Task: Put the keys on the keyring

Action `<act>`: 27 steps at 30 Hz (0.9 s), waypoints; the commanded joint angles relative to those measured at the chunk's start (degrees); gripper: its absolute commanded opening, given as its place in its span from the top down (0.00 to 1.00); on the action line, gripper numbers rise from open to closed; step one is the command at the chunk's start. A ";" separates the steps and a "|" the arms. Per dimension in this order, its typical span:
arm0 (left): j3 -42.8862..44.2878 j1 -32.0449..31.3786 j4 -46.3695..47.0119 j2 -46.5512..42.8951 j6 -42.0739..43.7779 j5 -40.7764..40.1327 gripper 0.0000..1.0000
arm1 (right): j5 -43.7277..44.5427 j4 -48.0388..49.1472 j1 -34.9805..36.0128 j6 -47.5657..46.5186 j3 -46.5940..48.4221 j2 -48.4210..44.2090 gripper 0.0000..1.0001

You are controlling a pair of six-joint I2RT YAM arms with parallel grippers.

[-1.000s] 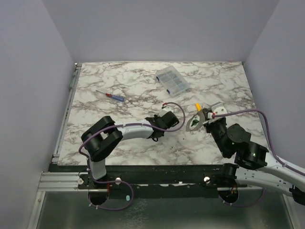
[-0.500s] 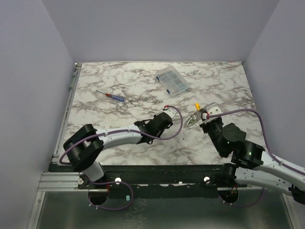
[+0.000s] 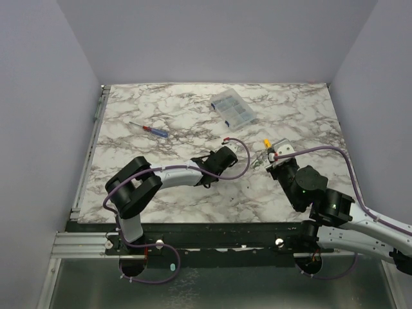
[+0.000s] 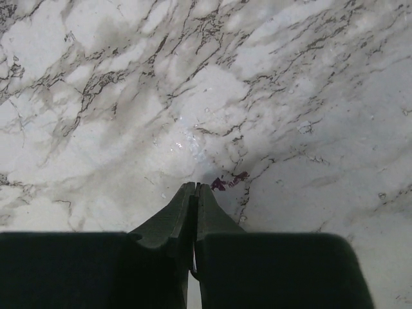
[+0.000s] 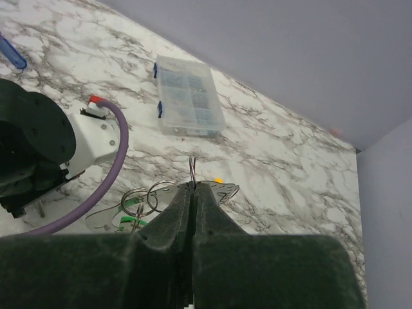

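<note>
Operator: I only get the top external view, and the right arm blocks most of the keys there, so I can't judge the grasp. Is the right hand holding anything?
Observer: Yes. In the right wrist view the right hand is shut on a thin wire ring standing up between its fingertips.
Operator: And the left hand?
Observer: Its wrist view shows the left hand shut, nothing between its fingers, over the marble table.
Operator: Anything else by that ring?
Observer: Two more rings just left of the right fingertips, above a clear tag.
</note>
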 commanded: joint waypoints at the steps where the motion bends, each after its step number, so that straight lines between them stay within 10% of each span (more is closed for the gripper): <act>1: 2.20 0.77 1.26 0.54 -1.10 -0.24 0.88 | -0.32 2.05 -0.06 -0.42 -0.33 -0.42 0.99; 12: 0.56 1.13 1.00 -6.17 -2.36 -0.59 0.29 | -0.24 2.71 -0.06 -0.89 -0.39 0.01 0.99; 27: -2.67 3.49 -1.03 -8.89 -6.56 6.51 0.55 | -0.13 2.64 -0.08 -0.81 -0.44 -0.47 0.99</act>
